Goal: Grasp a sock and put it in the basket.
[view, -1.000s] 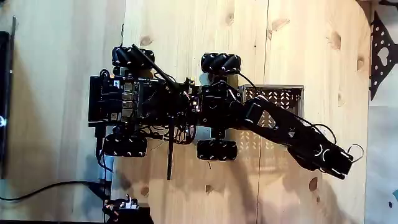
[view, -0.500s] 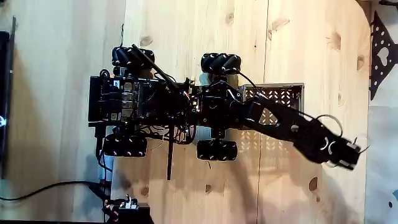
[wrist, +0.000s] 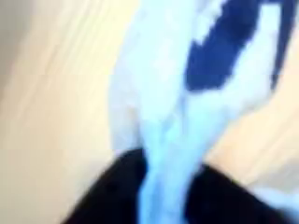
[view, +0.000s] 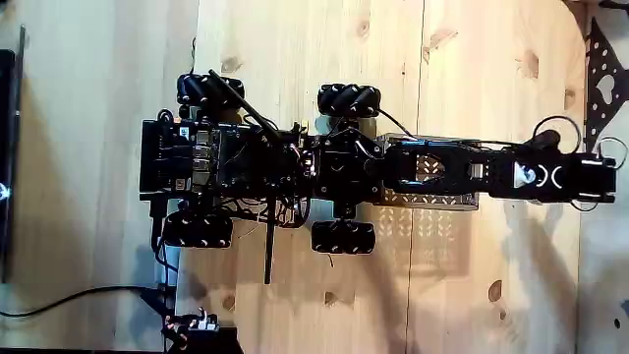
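one arm is seen in the fixed view, stretched straight out to the right from a wheeled black base that is parked on a pale wooden table. four roller wheels are seen at the corners of the base. the basket is found just right of the base, directly under the arm, so that most of it is covered; a strip of its grey lattice wall is shown along the lower side of the arm. what lies inside the basket cannot be told from here, as its interior is hidden by the arm. the gripper is reached out past the basket's right end, close to the right edge of the table, near a black perforated plate with heart-shaped holes. how far the jaws are parted cannot be told in this view. a black cable is trailed across the lower left of the floor.

in the wrist view, which is badly blurred, the sock is shown as a pale whitish-blue length of fabric with a dark blue patch near its upper end, set over the light wood. its lower end is met by a dark shape at the bottom of the picture, taken to be part of the gripper; the fabric appears to be pinched there, though the blur leaves the closing of the jaws uncertain.
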Motion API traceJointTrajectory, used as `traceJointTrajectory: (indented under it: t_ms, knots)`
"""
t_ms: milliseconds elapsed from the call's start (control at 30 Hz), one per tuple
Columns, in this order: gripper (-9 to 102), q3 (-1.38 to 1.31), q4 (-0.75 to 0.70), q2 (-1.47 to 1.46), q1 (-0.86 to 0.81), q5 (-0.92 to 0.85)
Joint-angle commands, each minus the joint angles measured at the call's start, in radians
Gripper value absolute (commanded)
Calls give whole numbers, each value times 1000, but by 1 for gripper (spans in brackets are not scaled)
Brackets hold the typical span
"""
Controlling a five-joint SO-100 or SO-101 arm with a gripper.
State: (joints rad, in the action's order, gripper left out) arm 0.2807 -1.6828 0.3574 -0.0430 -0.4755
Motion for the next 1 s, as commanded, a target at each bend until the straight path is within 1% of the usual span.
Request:
traceJointTrajectory:
  t_ms: [0, 200, 300, 333, 467, 567, 733, 800, 867, 967]
  knots:
    - [0, -14, -255, 176, 44, 135]
    - [0, -23, -252, 420, 87, 353]
    - [0, -23, -212, 561, 83, 526]
    - [0, -23, -207, 612, 75, 560]
    - [0, -23, -250, 761, 49, 611]
    - [0, -9, -242, 847, 15, 646]
    - [0, 2, -253, 1006, -58, 643]
    - [0, 92, -253, 1078, -67, 634]
    - [0, 253, -236, 1173, -69, 611]
    - [0, 604, -92, 1384, -74, 588]
